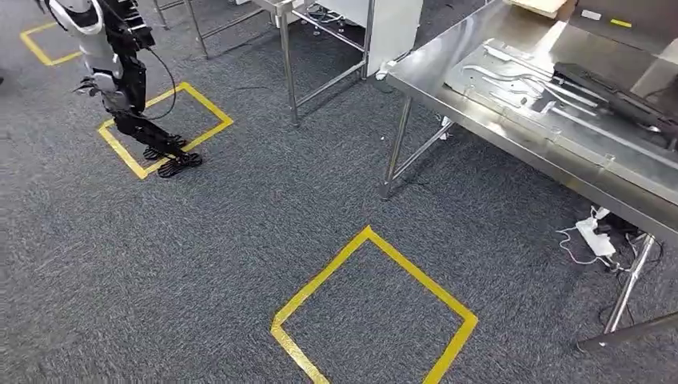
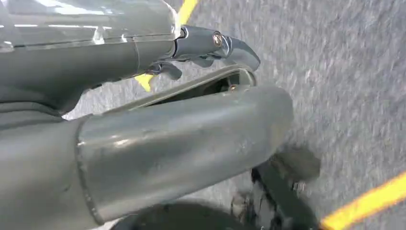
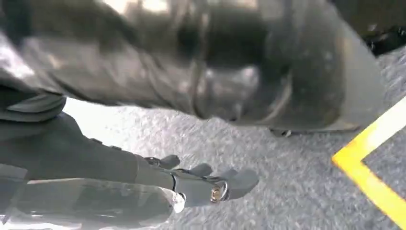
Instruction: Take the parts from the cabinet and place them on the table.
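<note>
Long metal parts (image 1: 528, 84) were seen lying flat on the steel table (image 1: 448, 72) (long axes running along the tabletop, toward the far end), while the left hand (image 2: 210, 45) and right hand (image 3: 206, 184) were held with fingers apart, empty, above grey carpet.

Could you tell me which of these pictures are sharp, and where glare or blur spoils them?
Head view: sharp, with bright glare on the steel table. Left wrist view: the left hand is fairly clear, the carpet behind streaked with blur. Right wrist view: the right hand is readable, the large dark shape above it blurred.
</note>
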Robot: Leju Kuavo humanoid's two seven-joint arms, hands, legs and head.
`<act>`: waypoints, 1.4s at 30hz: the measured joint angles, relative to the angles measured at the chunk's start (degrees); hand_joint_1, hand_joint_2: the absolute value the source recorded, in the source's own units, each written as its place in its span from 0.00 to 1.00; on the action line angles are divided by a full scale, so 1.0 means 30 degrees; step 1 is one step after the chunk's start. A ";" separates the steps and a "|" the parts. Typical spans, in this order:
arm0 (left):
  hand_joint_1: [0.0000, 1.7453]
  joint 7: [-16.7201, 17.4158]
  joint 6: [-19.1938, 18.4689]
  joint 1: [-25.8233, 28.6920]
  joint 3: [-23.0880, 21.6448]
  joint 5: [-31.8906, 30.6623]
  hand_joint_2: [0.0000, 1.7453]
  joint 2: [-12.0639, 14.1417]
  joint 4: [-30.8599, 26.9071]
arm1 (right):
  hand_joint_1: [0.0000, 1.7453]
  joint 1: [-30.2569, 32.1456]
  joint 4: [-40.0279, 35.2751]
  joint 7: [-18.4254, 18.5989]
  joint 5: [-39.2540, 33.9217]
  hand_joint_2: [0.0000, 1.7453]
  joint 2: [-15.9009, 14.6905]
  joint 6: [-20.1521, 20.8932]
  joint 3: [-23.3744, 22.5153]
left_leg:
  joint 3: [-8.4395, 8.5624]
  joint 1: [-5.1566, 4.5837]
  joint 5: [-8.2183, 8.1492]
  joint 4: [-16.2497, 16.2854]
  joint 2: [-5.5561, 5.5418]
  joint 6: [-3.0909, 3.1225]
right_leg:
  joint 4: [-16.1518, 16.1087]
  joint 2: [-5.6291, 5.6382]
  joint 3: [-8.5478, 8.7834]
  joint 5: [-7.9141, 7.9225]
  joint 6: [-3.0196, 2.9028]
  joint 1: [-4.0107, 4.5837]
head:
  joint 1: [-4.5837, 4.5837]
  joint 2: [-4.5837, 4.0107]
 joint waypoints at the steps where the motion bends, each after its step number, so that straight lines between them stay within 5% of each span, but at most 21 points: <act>1: 0.00 -0.0015 0.0000 0.0003 -0.0007 -0.0008 0.00 0.0014 -0.0016 | 0.00 0.0018 0.0007 0.0000 0.0007 0.00 0.0000 0.0000 0.0000 | -0.0063 0.0032 -0.0271 0.0393 0.1032 0.0059 | -0.0289 -0.0387 0.0188 0.0143 -0.0046 -0.0060 | 0.0000 0.0001; 2: 0.00 -0.0022 0.0000 -0.0011 -0.0007 -0.0015 0.00 0.0014 -0.0016 | 0.00 0.0076 0.0007 -0.0007 0.0007 0.00 -0.0007 0.0000 0.0000 | -0.0590 0.0013 -0.1037 0.1398 0.1965 0.0018 | -0.0376 -0.0650 0.0231 0.0188 -0.0181 -0.0064 | -0.0029 0.0000; 3: 0.00 -0.0029 -0.0007 -0.0033 -0.0007 -0.0022 0.00 0.0014 -0.0016 | 0.00 0.0130 0.0007 0.0000 0.0007 0.00 -0.0007 0.0000 0.0000 | -0.1283 0.0038 -0.1800 0.2783 0.2340 -0.0085 | -0.0367 -0.0973 0.0204 0.0176 -0.0215 -0.0030 | -0.0030 0.0000; 6: 0.00 -0.0029 -0.0015 -0.0035 -0.0007 -0.0059 0.00 0.0014 -0.0016 | 0.00 0.0139 0.0015 0.0000 0.0015 0.00 0.0000 0.0007 0.0000 | -0.2701 0.0175 -0.2812 0.5866 0.2642 -0.0355 | -0.0320 -0.1904 0.0158 0.0107 -0.0193 0.0027 | -0.0029 0.0000; 9: 0.00 0.0058 -0.0022 0.0020 -0.0007 -0.0146 0.00 0.0058 -0.0030 | 0.00 0.0075 0.0015 0.0000 0.0124 0.00 0.0007 0.0022 0.0007 | -0.0375 0.0247 -0.0739 0.1860 0.3080 -0.0372 | -0.0207 -0.2648 0.0247 -0.0040 -0.0030 0.0009 | -0.0037 0.0001; 11: 0.00 0.0059 -0.0036 -0.0054 -0.0015 -0.0153 0.00 0.0065 -0.0038 | 0.00 0.0057 0.0015 0.0029 0.0182 0.00 0.0007 0.0022 0.0007 | 0.0724 0.0094 -0.0554 0.0022 0.4317 -0.0140 | -0.0016 -0.3002 0.0302 -0.0245 0.0250 0.0197 | -0.0029 0.0001; 15: 0.00 0.0066 -0.0044 0.0031 -0.0015 -0.0168 0.00 0.0102 -0.0081 | 0.00 -0.0143 0.0014 0.0029 0.0320 0.00 0.0007 0.0088 0.0007 | 0.0516 0.0083 -0.0385 -0.0151 0.3488 0.0304 | -0.0087 -0.3556 0.0546 -0.0307 0.0682 0.0127 | -0.0015 0.0007; 17: 0.00 0.0117 -0.0044 0.0023 -0.0015 -0.0197 0.00 0.0124 -0.0089 | 0.00 -0.0072 0.0022 0.0022 0.0386 0.00 0.0007 0.0095 0.0000 | 0.0618 0.0187 -0.0216 -0.0266 0.3191 0.0566 | 0.0766 -0.1859 0.0215 -0.1150 0.0823 -0.0034 | -0.0007 0.0000; 18: 0.00 0.0124 -0.0036 -0.0024 -0.0007 -0.0204 0.00 0.0138 -0.0096 | 0.00 -0.0026 0.0022 0.0022 0.0401 0.00 0.0007 0.0109 0.0000 | 0.0547 0.0174 -0.0184 -0.0262 0.2999 0.0625 | 0.2067 -0.1439 -0.0406 -0.2015 0.0819 -0.0051 | -0.0008 0.0007; 21: 0.00 0.0131 -0.0044 -0.0009 -0.0008 -0.0219 0.00 0.0145 -0.0096 | 0.00 -0.0007 0.0029 0.0022 0.0502 0.00 0.0007 0.0117 0.0007 | 0.0392 0.0037 -0.0134 -0.0208 0.2338 0.0695 | 0.6092 -0.1247 -0.2429 -0.3476 0.0805 -0.0047 | -0.0015 0.0000; 23: 0.00 0.0138 -0.0044 0.0038 -0.0007 -0.0219 0.00 0.0146 -0.0096 | 0.00 -0.0003 0.0029 0.0022 0.0518 0.00 0.0007 0.0117 0.0000 | 0.0406 -0.0002 -0.0136 -0.0149 0.1830 0.0689 | 0.5021 -0.1194 -0.2038 -0.2270 0.0690 -0.0032 | -0.0015 0.0000; 25: 0.00 0.0138 -0.0044 0.0036 -0.0007 -0.0219 0.00 0.0145 -0.0096 | 0.00 0.0025 0.0030 0.0022 0.0525 0.00 0.0007 0.0117 0.0000 | 0.0468 -0.0007 -0.0154 -0.0092 0.1319 0.0653 | 0.1701 -0.0638 -0.0522 -0.0391 0.0489 -0.0011 | -0.0007 0.0000; 26: 0.00 0.0138 -0.0030 0.0040 -0.0007 -0.0219 0.00 0.0132 -0.0096 | 0.00 0.0079 0.0036 0.0022 0.0532 0.00 0.0000 0.0117 0.0000 | 0.0412 0.0034 -0.0149 -0.0063 0.1117 0.0594 | 0.0500 0.0389 -0.0029 -0.0241 0.0332 -0.0005 | -0.0007 0.0000; 30: 0.00 0.0117 -0.0029 0.0068 -0.0015 -0.0226 0.00 0.0153 -0.0096 | 0.00 -0.0051 0.0036 0.0022 0.0539 0.00 0.0007 0.0109 0.0000 | 0.0156 0.0082 0.0029 -0.0096 0.0366 0.0021 | 0.0279 -0.0080 -0.0024 -0.0200 0.0219 0.0149 | -0.0015 0.0000; 31: 0.00 0.0117 -0.0029 0.0079 -0.0015 -0.0263 0.00 0.0175 -0.0096 | 0.00 -0.0072 0.0036 0.0022 0.0546 0.00 0.0022 0.0102 0.0000 | 0.0071 0.0046 -0.0065 0.0059 0.0519 -0.0042 | 0.0023 -0.0366 0.0051 -0.0051 0.0003 -0.0102 | -0.0015 0.0000; 33: 0.00 0.0131 -0.0029 0.0058 -0.0015 -0.0291 0.00 0.0189 -0.0096 | 0.00 -0.0012 0.0036 0.0022 0.0583 0.00 0.0022 0.0073 -0.0007 | -0.0626 -0.0005 -0.1171 0.1561 0.2146 -0.0159 | -0.0078 -0.0867 0.0136 -0.0032 -0.0247 0.0004 | -0.0051 0.0000; 35: 0.00 0.0146 -0.0029 -0.0014 -0.0015 -0.0343 0.00 0.0196 -0.0096 | 0.00 0.0089 0.0051 0.0022 0.0627 0.00 0.0051 0.0080 -0.0007 | -0.2182 0.0088 -0.2766 0.4854 0.2531 -0.0350 | -0.0050 -0.1499 0.0111 -0.0081 -0.0311 0.0098 | -0.0044 0.0007; 37: 0.00 0.0175 -0.0036 0.0011 -0.0015 -0.0401 0.00 0.0189 -0.0096 | 0.00 0.0081 0.0058 0.0022 0.0634 0.00 0.0051 0.0080 -0.0007 | -0.2743 0.0124 -0.2944 0.6154 0.2627 -0.0448 | -0.0021 -0.1981 0.0090 -0.0123 -0.0316 0.0130 | -0.0044 0.0000; 40: 0.00 0.0197 -0.0029 0.0063 -0.0015 -0.0423 0.00 0.0277 -0.0096 | 0.00 0.0023 0.0058 0.0022 0.0634 0.00 0.0080 0.0080 -0.0007 | -0.0288 0.0135 -0.0798 0.1880 0.3197 -0.0374 | 0.0073 -0.2639 0.0214 -0.0289 -0.0157 0.0126 | -0.0051 0.0000; 41: 0.00 0.0197 -0.0029 0.0026 -0.0015 -0.0423 0.00 0.0306 -0.0096 | 0.00 0.0023 0.0058 0.0022 0.0634 0.00 0.0102 0.0087 -0.0007 | 0.0582 0.0105 -0.0474 0.0406 0.3952 -0.0265 | 0.0118 -0.2820 0.0301 -0.0361 -0.0058 0.0163 | -0.0051 0.0000; 42: 0.00 0.0197 -0.0029 -0.0036 -0.0015 -0.0430 0.00 0.0306 -0.0096 | 0.00 0.0024 0.0058 0.0022 0.0656 0.00 0.0109 0.0087 -0.0007 | 0.0723 -0.0053 -0.0593 0.0075 0.4130 -0.0118 | 0.0222 -0.2953 0.0282 -0.0480 0.0099 0.0298 | -0.0037 0.0000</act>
